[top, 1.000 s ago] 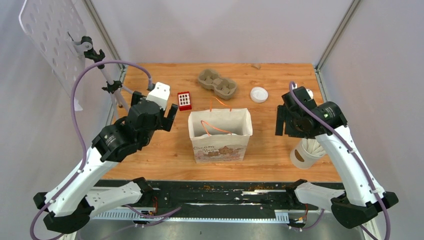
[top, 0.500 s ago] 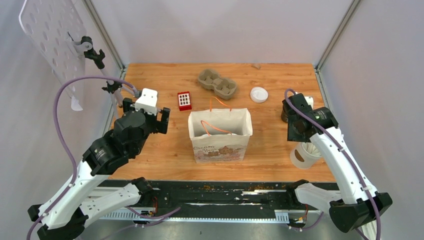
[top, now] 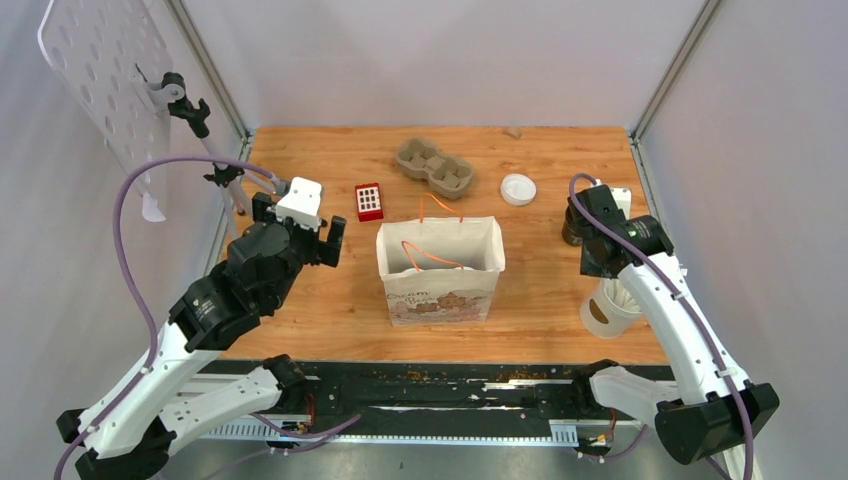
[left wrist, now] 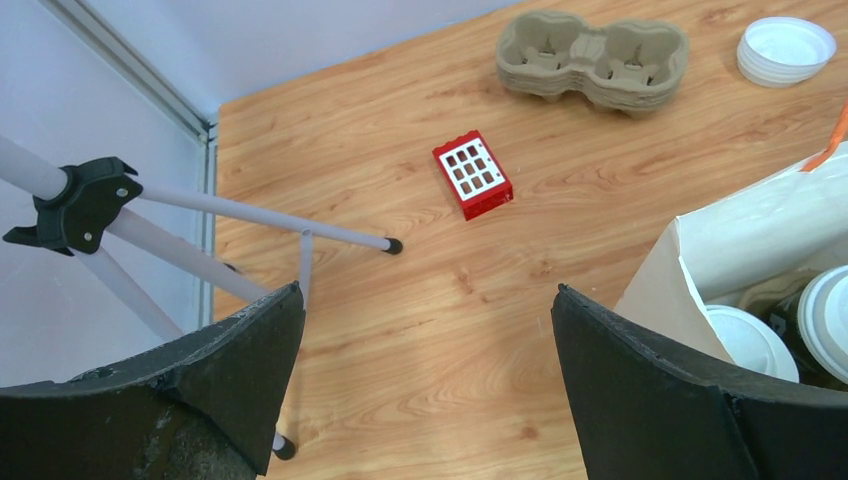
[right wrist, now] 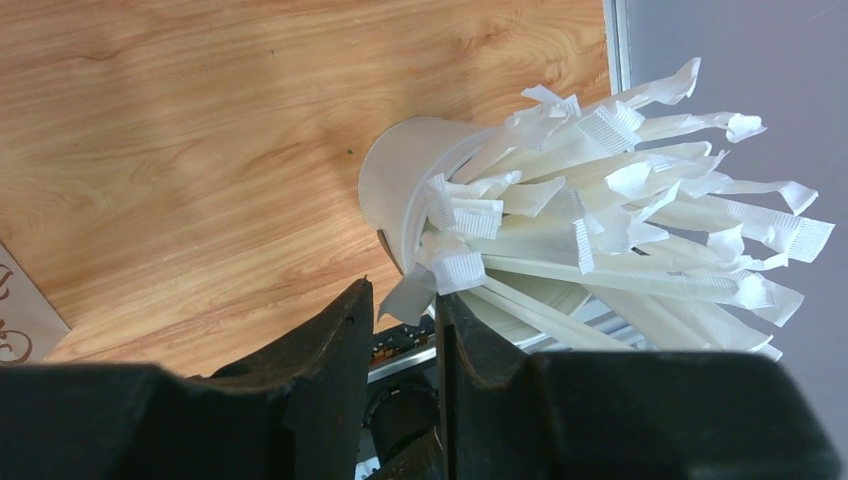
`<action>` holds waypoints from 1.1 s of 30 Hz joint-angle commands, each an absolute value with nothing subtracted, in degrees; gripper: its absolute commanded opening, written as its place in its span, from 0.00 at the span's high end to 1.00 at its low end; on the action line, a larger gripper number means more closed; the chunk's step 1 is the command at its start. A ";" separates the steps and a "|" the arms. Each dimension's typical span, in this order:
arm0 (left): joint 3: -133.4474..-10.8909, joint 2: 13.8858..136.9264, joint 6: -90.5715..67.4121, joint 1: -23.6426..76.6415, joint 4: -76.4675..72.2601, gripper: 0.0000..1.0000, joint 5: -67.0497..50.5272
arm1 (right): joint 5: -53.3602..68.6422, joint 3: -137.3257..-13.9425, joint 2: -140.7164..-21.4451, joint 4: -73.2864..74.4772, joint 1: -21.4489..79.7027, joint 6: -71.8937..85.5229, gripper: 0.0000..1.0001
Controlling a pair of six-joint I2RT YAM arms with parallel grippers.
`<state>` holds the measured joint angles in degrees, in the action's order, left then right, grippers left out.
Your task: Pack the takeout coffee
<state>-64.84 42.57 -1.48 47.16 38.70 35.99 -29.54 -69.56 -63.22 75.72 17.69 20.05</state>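
Two takeout coffee cups (left wrist: 790,325) stand inside the paper bag (top: 440,290). Their white lids and dark sides show at the bag's mouth in the left wrist view. My left gripper (left wrist: 428,290) hangs open over bare wood to the left of the bag, with nothing between its fingers. My right gripper (right wrist: 403,290) is at the near right, right up against the white holder (right wrist: 400,180) of paper-wrapped sticks (right wrist: 620,200). Its jaws are drawn to a narrow gap, and the paper end of one stick sits between the tips.
A grey-brown pulp cup tray (top: 433,167) sits at the back centre, with a stack of white lids (top: 517,188) to its right. A small red block (top: 369,201) lies left of the bag. A tripod stand (top: 225,175) occupies the back left corner.
My right arm came down a little by the stick holder, and its jaws closed from wide to narrow. My left gripper drew back a little to the left and stayed open.
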 commanded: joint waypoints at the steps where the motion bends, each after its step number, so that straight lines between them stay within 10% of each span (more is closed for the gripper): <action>1: -65.30 43.04 -0.04 47.02 35.68 0.00 34.74 | -31.34 -69.19 -62.47 73.10 17.06 19.16 0.72; 11: -65.16 43.14 1.73 47.02 35.38 0.00 33.40 | -31.63 -71.99 -61.89 75.06 16.96 18.60 1.00; 33: -65.07 45.08 4.39 47.02 36.70 0.00 34.94 | -21.89 -111.51 -63.58 92.03 16.96 22.41 1.00</action>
